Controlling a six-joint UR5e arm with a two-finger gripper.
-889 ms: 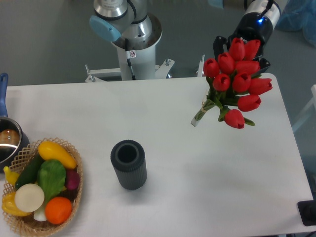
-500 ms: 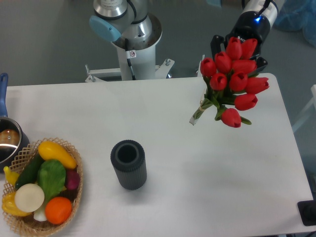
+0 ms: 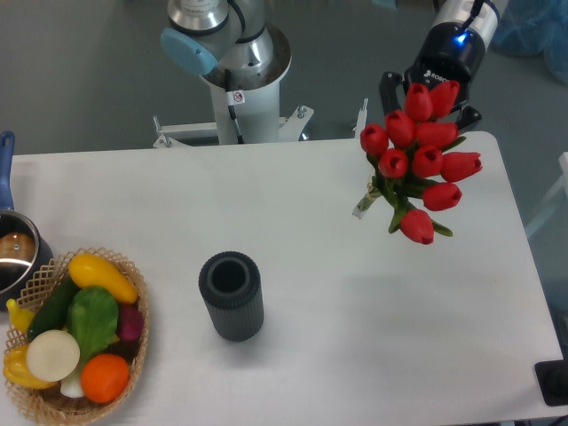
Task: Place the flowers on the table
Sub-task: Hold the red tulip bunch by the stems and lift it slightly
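Your gripper [image 3: 424, 89] hangs over the worktop's [image 3: 355, 311] far right corner, fingers clenched on the flowers [image 3: 419, 151], which hang above the surface near the right edge. Bare white worktop lies below them; the dark cylinder [image 3: 232, 295] and basket [image 3: 75, 342] sit well apart to the left.

The arm is seen reaching in from 1 o'clock, wrist nearly level. The gripper [image 3: 428, 96] is largely hidden; its jaws are closed on the flowers.

Setting: robotics lab. Evidence: arm pedestal [image 3: 238, 84] bolted beside white table [image 3: 293, 293]; grey floor [image 3: 80, 80]; staged props, wicker basket [image 3: 133, 355] of toy produce.
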